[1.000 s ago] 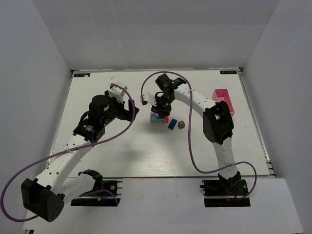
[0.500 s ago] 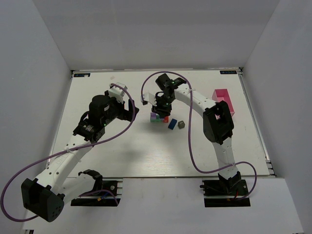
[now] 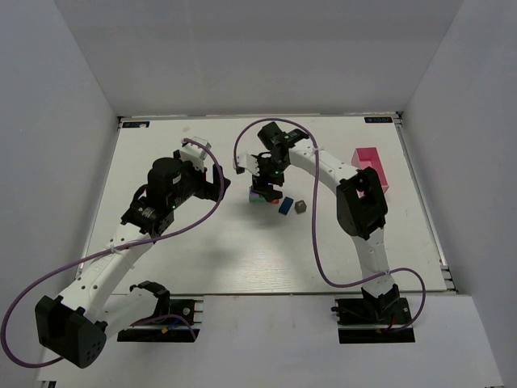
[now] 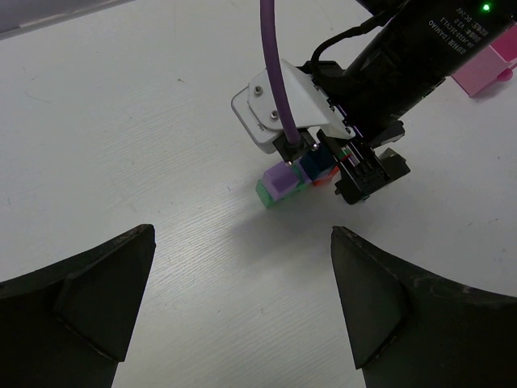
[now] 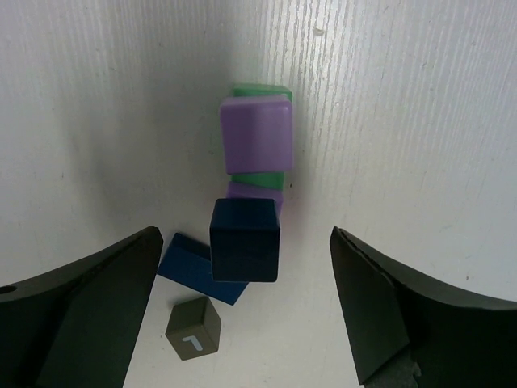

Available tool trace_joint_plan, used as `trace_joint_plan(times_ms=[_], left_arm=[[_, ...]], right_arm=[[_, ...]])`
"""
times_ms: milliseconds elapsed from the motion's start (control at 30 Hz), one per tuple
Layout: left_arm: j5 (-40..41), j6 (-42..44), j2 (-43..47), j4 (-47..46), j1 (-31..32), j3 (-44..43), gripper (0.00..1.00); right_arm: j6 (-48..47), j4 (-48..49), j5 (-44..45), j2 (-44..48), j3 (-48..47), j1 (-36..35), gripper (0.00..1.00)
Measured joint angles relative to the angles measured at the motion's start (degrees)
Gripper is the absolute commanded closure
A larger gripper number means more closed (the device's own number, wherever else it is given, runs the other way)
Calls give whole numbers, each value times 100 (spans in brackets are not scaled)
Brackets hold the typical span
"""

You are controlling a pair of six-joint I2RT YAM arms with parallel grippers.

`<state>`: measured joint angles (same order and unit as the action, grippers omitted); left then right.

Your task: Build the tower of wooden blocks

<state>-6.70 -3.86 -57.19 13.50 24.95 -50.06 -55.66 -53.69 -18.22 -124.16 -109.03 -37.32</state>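
Observation:
The tower is a green base with lilac blocks on it, and a dark blue cube stands toward its right end. My right gripper hangs open straight above it, with a jaw on either side of the blue cube and clear of it. In the top view the right gripper covers most of the tower. A blue brick and a grey cube lie loose beside the tower. My left gripper is open and empty, well to the left of the tower.
A pink box lies near the table's right edge. The loose blue brick and grey cube sit just right of the tower. The right arm's purple cable loops over the tower's far-left side.
My right gripper's jaws have spread wide and let go of the dark blue cube, which stays on the tower. The left arm has not moved.

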Motion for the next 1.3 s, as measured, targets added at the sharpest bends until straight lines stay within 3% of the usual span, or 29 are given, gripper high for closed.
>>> trace_joint_plan(times_ms=[233,433,567,733,833,933,967,1000,1067,1100,1200,1267,1300], left_arm=[[0,0,0,0,0,0,1],[2,4,0,0,0,0,1],[2,28,0,-2,0,0,1],[-2,44,0,-24,0,2,1],[-103,48,-2,-151,0,59,6],[-295,66,-90,-216,-2,98,24],[-376,81,-157,-243,-2,98,31],[-474,103,-245,-262,-4,98,50],[-664,129,-459,-273,4,81,63],[-780,192,-597,-227,20,46,75],[-1274,295,-1001,-144,90,-127,78],[-1585,328,-1152,-146,157,-210,70],[-1753,343,-1244,-144,229,-308,64]], right_arm=[[52,205,-11,332,313,4,10],[205,415,20,1414,892,7,10],[494,955,258,2721,1840,28,10],[1121,2243,879,4535,3884,59,10],[1366,2780,1084,5379,4977,118,12],[1425,3001,1060,5860,5569,216,36],[1416,3067,1019,5934,5674,249,56],[1386,3134,979,5978,5764,286,66],[1412,3233,861,5993,5871,367,77],[1438,3276,837,5969,5901,415,83],[1676,3482,898,5781,5899,605,81],[1971,3630,1080,5591,5888,765,75],[2124,3668,1222,5497,5880,863,66]])
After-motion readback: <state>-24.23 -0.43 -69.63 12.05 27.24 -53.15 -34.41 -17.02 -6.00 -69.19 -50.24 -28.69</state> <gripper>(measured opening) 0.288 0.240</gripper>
